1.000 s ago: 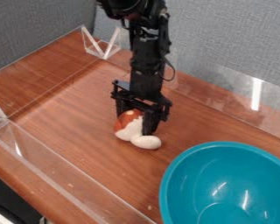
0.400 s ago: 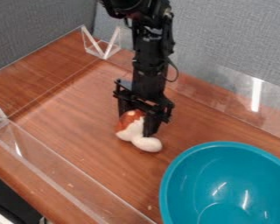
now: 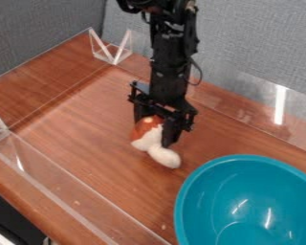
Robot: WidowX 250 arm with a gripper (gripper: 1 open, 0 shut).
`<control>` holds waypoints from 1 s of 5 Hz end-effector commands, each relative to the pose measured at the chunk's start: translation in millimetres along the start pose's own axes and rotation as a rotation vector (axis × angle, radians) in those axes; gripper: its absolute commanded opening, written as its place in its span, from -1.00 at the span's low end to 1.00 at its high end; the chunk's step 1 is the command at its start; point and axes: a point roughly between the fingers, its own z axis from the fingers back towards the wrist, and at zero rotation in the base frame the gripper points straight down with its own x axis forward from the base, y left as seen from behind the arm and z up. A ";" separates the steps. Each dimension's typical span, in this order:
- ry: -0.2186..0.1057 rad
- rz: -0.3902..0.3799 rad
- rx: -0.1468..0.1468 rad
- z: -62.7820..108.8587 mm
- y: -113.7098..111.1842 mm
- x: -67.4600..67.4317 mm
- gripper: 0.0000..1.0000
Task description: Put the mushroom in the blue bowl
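One mushroom (image 3: 156,143) sits beneath the claw (image 3: 160,120), partly hidden.

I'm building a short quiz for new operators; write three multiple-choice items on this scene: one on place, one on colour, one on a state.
1. Where is the blue bowl?
A) left of the mushroom in the picture
B) behind the gripper
C) right of the mushroom in the picture

2. What colour is the mushroom's stem?
A) cream-white
B) green
C) black

3. What state is the bowl in?
A) upside down
B) upright, opening up
C) on its side

1 C: the blue bowl fills the lower right corner.
2 A: the mushroom shows a pale stem.
3 B: its glossy inside faces the camera.
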 end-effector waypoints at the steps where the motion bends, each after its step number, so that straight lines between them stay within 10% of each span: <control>1: -0.082 -0.011 0.021 27.9 -6.0 0.6 -1.00; 5: -0.147 -0.141 0.026 40.9 -68.4 -20.5 -1.00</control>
